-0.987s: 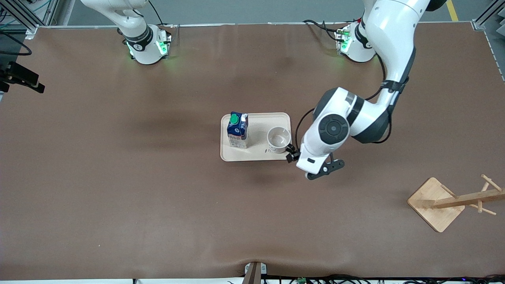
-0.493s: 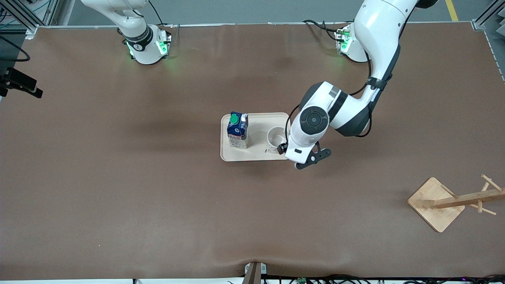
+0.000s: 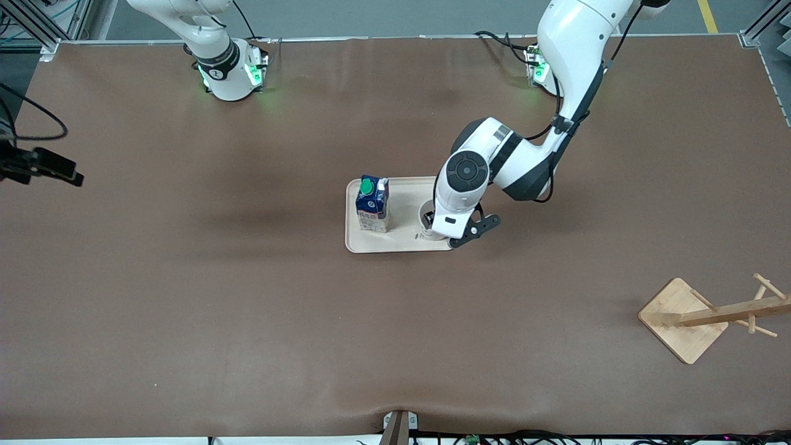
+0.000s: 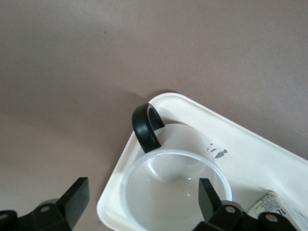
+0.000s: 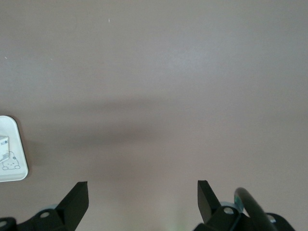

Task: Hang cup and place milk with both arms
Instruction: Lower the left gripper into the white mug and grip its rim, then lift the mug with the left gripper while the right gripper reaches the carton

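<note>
The cup [image 4: 173, 185] stands upright on a cream tray [image 3: 405, 242] at mid-table, its black handle [image 4: 147, 127] toward the tray's corner. In the front view only its rim [image 3: 423, 215] shows beside the left hand. My left gripper [image 4: 143, 192] is open just above the cup, one finger over its inside and the other outside it over the tray's edge; it also shows in the front view [image 3: 431, 224]. The milk [image 3: 372, 203] stands on the same tray, toward the right arm's end. My right gripper [image 5: 143, 192] is open and empty, high over bare table.
A wooden cup rack [image 3: 710, 315] stands upright near the left arm's end, nearer the front camera. The tray's corner [image 5: 9, 154] shows in the right wrist view. The brown table [image 3: 247, 309] is bare elsewhere.
My left arm has swung toward the tray, and its open gripper has come from beside the tray to over the cup. The right arm's dark hand at the view's edge has shifted.
</note>
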Motion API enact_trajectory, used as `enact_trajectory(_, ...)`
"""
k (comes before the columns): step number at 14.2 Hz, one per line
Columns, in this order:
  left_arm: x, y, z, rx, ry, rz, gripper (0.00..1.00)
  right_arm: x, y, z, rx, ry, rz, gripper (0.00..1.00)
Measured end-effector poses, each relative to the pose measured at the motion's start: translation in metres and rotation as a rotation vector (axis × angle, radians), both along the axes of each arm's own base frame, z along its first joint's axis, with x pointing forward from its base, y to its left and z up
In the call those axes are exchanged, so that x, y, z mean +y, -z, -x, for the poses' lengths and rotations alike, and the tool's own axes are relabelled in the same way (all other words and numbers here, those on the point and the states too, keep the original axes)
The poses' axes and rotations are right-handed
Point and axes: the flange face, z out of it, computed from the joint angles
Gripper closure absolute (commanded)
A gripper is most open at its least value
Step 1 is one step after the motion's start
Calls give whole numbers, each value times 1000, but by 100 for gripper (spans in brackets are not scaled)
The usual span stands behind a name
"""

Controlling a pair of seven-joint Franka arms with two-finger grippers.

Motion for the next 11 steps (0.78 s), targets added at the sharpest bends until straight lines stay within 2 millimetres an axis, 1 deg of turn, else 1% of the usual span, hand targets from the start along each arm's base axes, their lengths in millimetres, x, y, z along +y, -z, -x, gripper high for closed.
enact_trajectory(1, -3, 6, 5, -7, -4, 5, 10, 4, 13, -6, 19, -9, -1, 0)
enact_trajectory(2, -5, 11, 10, -10, -9, 7, 23, 11, 25, -12, 40, -24, -2, 0)
enact_trajectory(3, -7, 15, 12, -13, -16, 9, 38, 21, 37, -18, 56, -41, -2, 0)
enact_trajectory(4, -8, 17, 12, -13, -19, 9, 56, 29, 44, -22, 67, -53, -2, 0)
enact_trajectory(6, -8, 19, 13, -11, -19, 8, 92, 32, 52, -23, 84, -58, -2, 0)
enact_trajectory(7, -9, 20, 14, -10, -17, 7, 100, 31, 53, -22, 97, -56, -3, 0)
enact_trajectory(8, -10, 21, 15, -9, -15, 7, 100, 32, 54, -19, 118, -59, -5, 0)
enact_trajectory(9, -11, 21, 16, -9, -13, 7, 100, 38, 56, -16, 145, -68, -8, 0)
enact_trajectory(10, -12, 21, 16, -10, -11, 8, 100, 49, 57, -14, 167, -87, -8, 0)
enact_trajectory(11, -13, 20, 16, -18, -5, 7, 100, 65, 58, -12, 181, -113, -7, 0)
